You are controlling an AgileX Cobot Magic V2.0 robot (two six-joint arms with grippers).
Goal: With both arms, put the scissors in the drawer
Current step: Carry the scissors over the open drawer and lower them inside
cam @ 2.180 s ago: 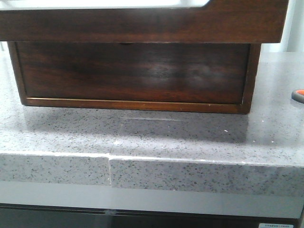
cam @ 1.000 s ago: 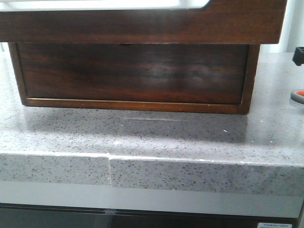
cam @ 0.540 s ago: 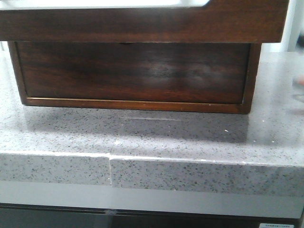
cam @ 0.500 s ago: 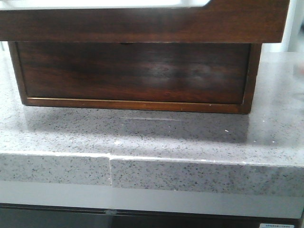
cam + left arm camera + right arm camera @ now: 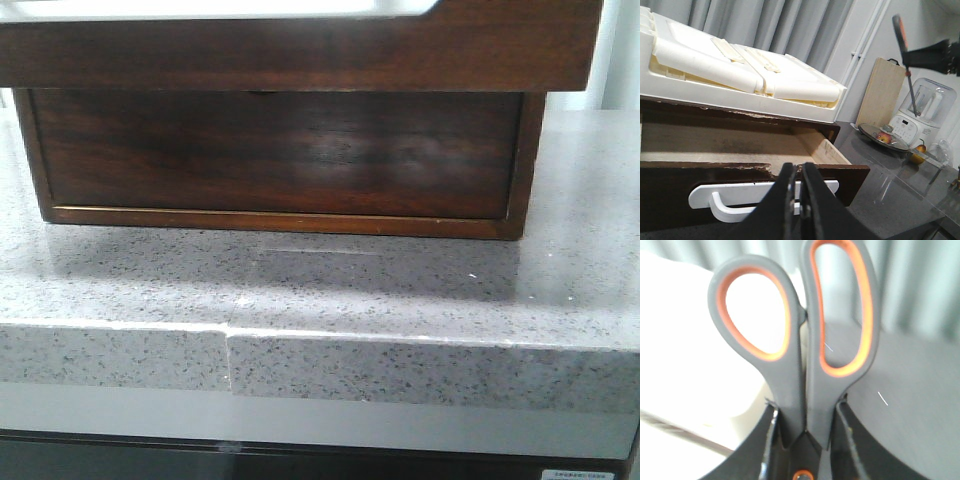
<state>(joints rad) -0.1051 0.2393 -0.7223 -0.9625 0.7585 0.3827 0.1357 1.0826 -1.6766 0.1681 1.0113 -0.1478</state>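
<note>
A grey speckled stone countertop [image 5: 330, 290] carries the dark wooden box [image 5: 300, 60].

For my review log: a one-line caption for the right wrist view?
Right gripper clamps the scissors near the pivot, grey-and-orange handles pointing away.

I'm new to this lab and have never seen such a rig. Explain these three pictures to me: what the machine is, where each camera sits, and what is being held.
This is a robot with two arms, each ending in a two-fingered gripper. One camera looks forward over the grey speckled counter at a dark wooden box. No arm shows in that view. The other two cameras sit on the wrists.

The left wrist view shows the left gripper, its fingers nearly together with nothing between them, in front of the drawer. The drawer is pulled open and has a white handle. The other arm shows in the background, carrying something upright.

The right wrist view shows the right gripper clamped on the scissors, with the grey, orange-lined loops sticking out beyond the fingers.
</note>
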